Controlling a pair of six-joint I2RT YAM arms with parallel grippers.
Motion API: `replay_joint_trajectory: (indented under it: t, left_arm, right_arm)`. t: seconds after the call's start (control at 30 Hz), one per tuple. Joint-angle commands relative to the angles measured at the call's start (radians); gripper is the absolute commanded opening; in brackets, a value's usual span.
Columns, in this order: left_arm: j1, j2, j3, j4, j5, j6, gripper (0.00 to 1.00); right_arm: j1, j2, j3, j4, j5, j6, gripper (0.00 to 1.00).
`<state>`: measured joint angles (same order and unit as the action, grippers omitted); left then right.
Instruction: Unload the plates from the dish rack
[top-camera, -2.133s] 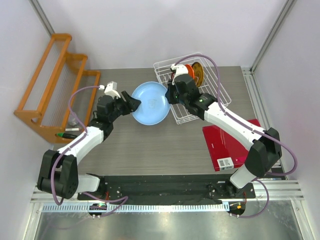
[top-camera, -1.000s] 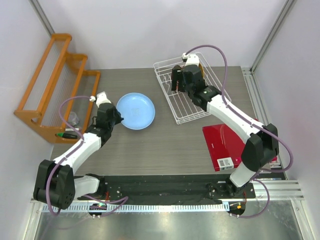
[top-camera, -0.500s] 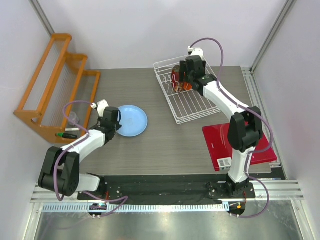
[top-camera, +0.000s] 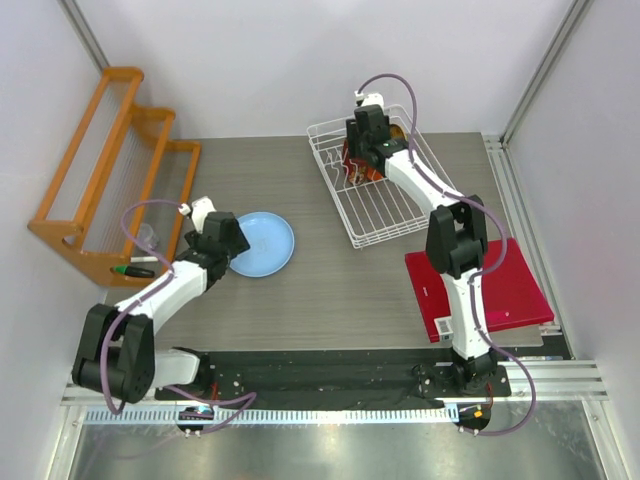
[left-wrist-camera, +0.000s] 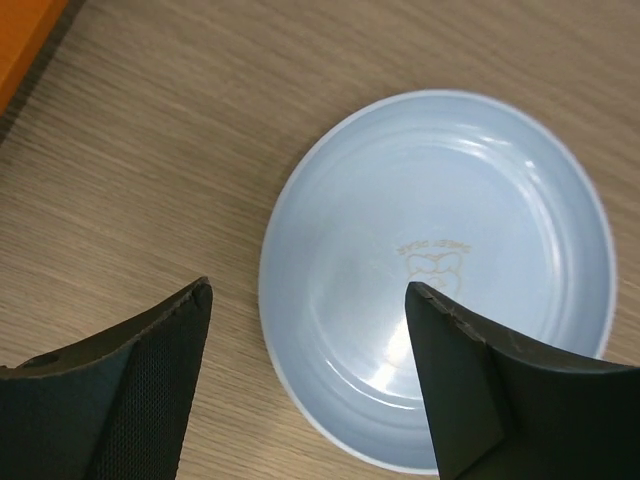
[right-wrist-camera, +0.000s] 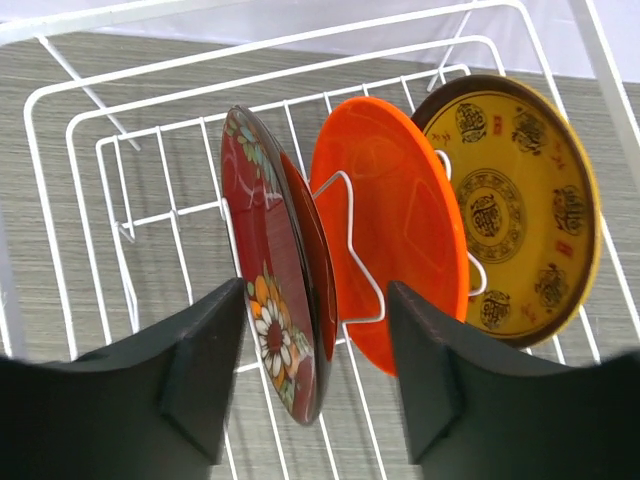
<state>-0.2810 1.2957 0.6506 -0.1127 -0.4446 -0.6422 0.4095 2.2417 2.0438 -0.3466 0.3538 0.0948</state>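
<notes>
Light blue and the largest of the set, one plate (left-wrist-camera: 440, 280) is now lying flat on the desk (top-camera: 330, 290), left of the dish rack (top-camera: 390, 215). Two seconds ago it was hanging in the air between both arms beside the rack. The left claw (left-wrist-camera: 305, 390), which was pinching the rim a second ago, is now standing open, its fingers spread wide over the plate's left edge. The right claw (right-wrist-camera: 315, 385) is reaching into the rack's far end, having swung there from the rack's left side. It is gaping open, its fingers straddling the lower edge of the upright dark red floral plate (right-wrist-camera: 275, 310), with gaps showing on both sides. Beyond that plate, the orange plate (right-wrist-camera: 400, 220) and the yellow patterned plate (right-wrist-camera: 510, 210) are standing in the tines as before.
</notes>
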Motion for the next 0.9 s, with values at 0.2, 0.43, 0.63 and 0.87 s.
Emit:
replay_joint_trajectory:
  t: [0.2,0.43,0.63,0.87]
  left_arm:
    - [0.002,-0.16,0.053,-0.005,0.069,0.035,0.83]
    - [0.0,-0.171,0.057,-0.007,0.078,0.033,0.85]
    - [0.0,-0.144,0.063,-0.001,0.09,0.026,0.87]
    - [0.002,-0.127,0.081,-0.015,0.095,0.03,0.95]
  right_arm:
    - [0.003,0.071,0.144,-0.043,0.002,-0.043,0.22]
    - [0.006,0.067,0.151,-0.052,0.011,-0.069,0.01]
    - [0.06,0.044,0.168,-0.016,0.226,-0.17,0.01]
    - [0.13,-0.025,0.063,0.202,0.508,-0.308,0.01]
